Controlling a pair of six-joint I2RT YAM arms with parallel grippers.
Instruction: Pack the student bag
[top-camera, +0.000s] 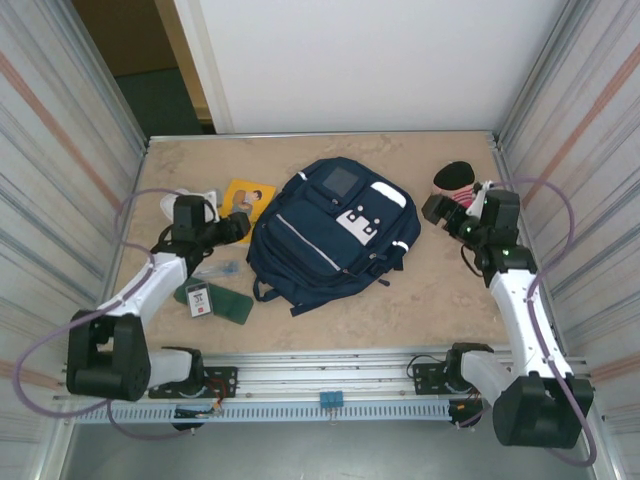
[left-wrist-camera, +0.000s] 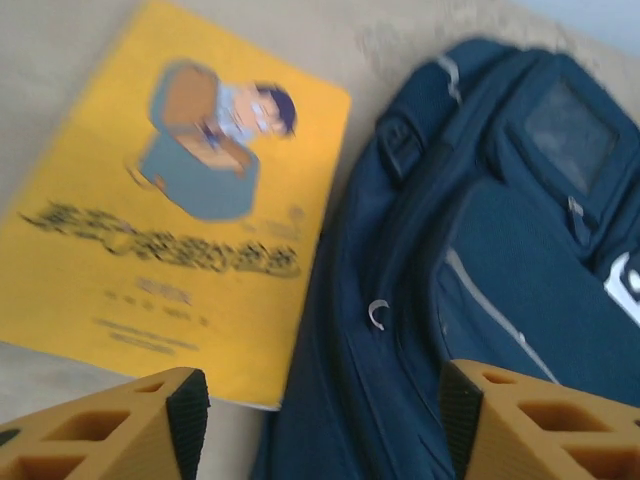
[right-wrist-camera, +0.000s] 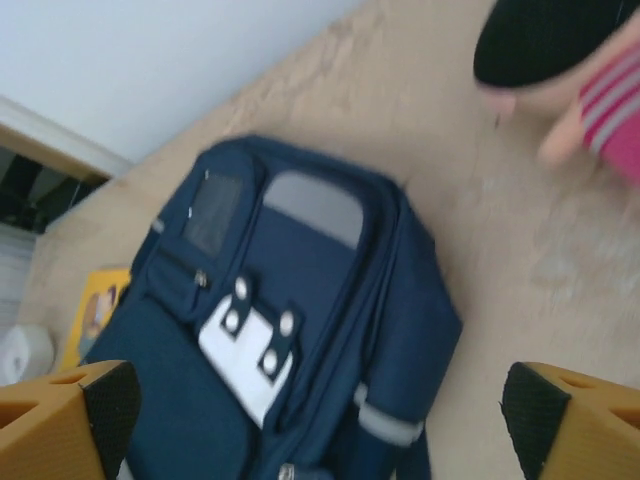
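Far left on the beige worktop (top-camera: 440, 300): flat dark-green pouch (top-camera: 228, 306), white label too small to read. Next, yellow paper booklet (left-wrist-camera: 170, 210) with a cartoon figure, black title blurred. Left gripper (left-wrist-camera: 322, 415) partly spread, empty, over the booklet's edge and the navy-blue fabric student bag (top-camera: 330, 235), flat mid-worktop, no legible brand. Right gripper (right-wrist-camera: 320, 410) wide apart, empty, beside a pink-striped, black-topped soft toy (top-camera: 455, 180).
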